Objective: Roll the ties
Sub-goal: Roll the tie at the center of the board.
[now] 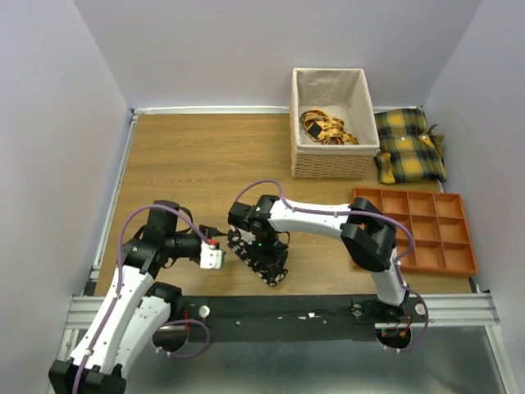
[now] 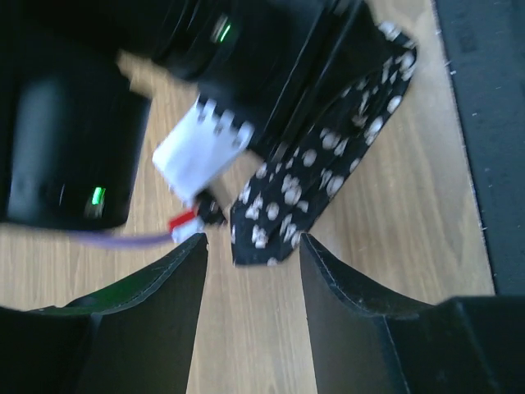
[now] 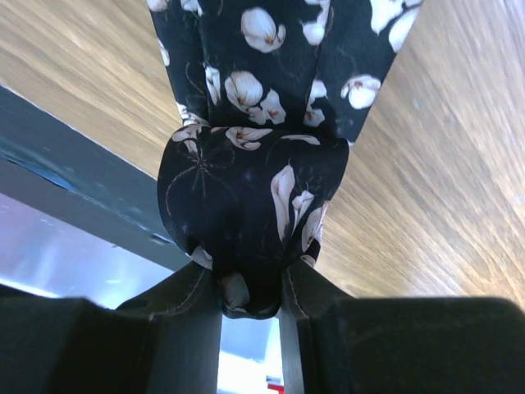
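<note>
The black fabric necktie dotted with small white flowers lies as a slanted strip on the brown wooden table, near its front edge and just ahead of the black base rail. The right arm reaches left from its base, elbow raised, forearm running across to a wrist bent down over the strip. The right gripper is clenched on the necktie: its two fingers pinch a bunched fold of the cloth, and the rest of the strip stretches away over the wood. The left arm is folded at the near left, its forearm pointing right. The left gripper has its jaws spread with nothing between them, and the pointed end of the necktie lies just beyond the fingertips, apart from them. At the far right stand a woven lined basket, a yellow-and-black plaid cushion and an orange compartment tray.
</note>
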You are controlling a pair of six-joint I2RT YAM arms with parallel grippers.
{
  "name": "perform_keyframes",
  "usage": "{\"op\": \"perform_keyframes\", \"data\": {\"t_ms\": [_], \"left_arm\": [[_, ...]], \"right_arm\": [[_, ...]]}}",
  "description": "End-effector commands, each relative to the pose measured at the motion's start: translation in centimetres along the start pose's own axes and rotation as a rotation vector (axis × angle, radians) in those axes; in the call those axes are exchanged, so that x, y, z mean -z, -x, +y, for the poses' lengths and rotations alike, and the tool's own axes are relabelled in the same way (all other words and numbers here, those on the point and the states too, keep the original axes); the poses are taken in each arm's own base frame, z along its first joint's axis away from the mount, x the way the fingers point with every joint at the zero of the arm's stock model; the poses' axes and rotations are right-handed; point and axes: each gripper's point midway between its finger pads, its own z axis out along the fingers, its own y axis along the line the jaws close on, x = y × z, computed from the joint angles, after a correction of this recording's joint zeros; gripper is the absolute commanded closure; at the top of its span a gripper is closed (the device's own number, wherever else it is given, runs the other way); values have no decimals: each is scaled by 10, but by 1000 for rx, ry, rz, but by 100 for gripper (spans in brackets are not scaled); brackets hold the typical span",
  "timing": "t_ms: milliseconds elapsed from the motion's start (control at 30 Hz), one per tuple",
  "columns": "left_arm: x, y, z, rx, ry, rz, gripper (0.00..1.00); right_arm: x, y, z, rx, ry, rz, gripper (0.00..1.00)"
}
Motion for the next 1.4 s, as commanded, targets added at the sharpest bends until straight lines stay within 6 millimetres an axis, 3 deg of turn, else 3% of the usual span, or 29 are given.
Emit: {"op": "perform_keyframes", "data": {"t_ms": [0, 100, 133, 167, 300, 367, 433, 467, 533, 567, 600, 633, 667, 700, 767, 867, 933, 1000, 1100, 1133, 1167, 1233, 1267, 1367], "left_arm": [[-4, 22, 0, -37, 9, -43, 41], [-6, 20, -20, -39, -87, -26, 42], [-8, 17, -25, -24, -105, -21, 41], [-12, 7, -35, 0, -134, -10, 40], [-30, -1, -44, 7, -163, -61, 34], [-42, 2, -32, 56, -119, -113, 33], [-49, 13, -24, 99, -95, -179, 33], [-51, 29, -10, 173, -47, -243, 33], [-55, 43, -18, 264, -71, -321, 33], [-58, 52, -11, 242, -25, -384, 33], [-61, 59, -16, 380, -38, -405, 32], [-67, 55, -10, 409, 22, -390, 32], [-77, 61, -21, 412, -9, -400, 32], [-85, 51, -28, 474, -3, -368, 33], [-95, 41, -25, 492, 49, -340, 33], [-95, 31, -9, 550, 150, -312, 35], [-86, 43, 4, 471, 168, -341, 37], [-71, 64, -4, 307, 72, -388, 39], [-58, 37, 7, 144, 83, -268, 50], [-46, 11, 23, 180, 141, -198, 52], [-46, -15, 9, 182, 69, -125, 53], [-30, -29, 17, 193, 46, -78, 50], [-30, -43, 8, 249, 12, -18, 48], [-32, -61, 11, 191, 32, 54, 42]], "right_arm": [[-5, 5, 5, -12, 5, 63, 95], [1, 15, -4, -44, -62, -29, 98], [-4, 7, -9, -66, -78, -27, 98], [-3, 16, -9, -68, -73, -89, 98], [0, 18, -19, -92, -109, -210, 98], [-10, 16, -23, -113, -112, -246, 98], [-6, 17, -23, -125, -97, -295, 98], [-5, 21, -27, -134, -116, -328, 98], [-10, 14, -31, -141, -123, -330, 98], [-11, 13, -32, -148, -125, -330, 98], [-15, 8, -33, -150, -128, -319, 98], [-15, 6, -34, -147, -127, -314, 98], [-16, 4, -34, -143, -128, -308, 98], [-16, 2, -34, -128, -128, -299, 98], [-12, -1, -38, -64, -149, -271, 98], [-2, 2, -46, 60, -193, -250, 98], [-2, 4, -52, 109, -214, -240, 98], [0, 4, -55, 105, -206, -243, 98], [-1, 4, -60, 112, -198, -266, 98], [1, 5, -60, 122, -195, -277, 98], [1, 7, -61, 118, -189, -290, 98], [0, 7, -62, 117, -176, -291, 98], [0, 10, -63, 120, -181, -303, 98], [-1, 13, -65, 119, -182, -311, 98]]}}
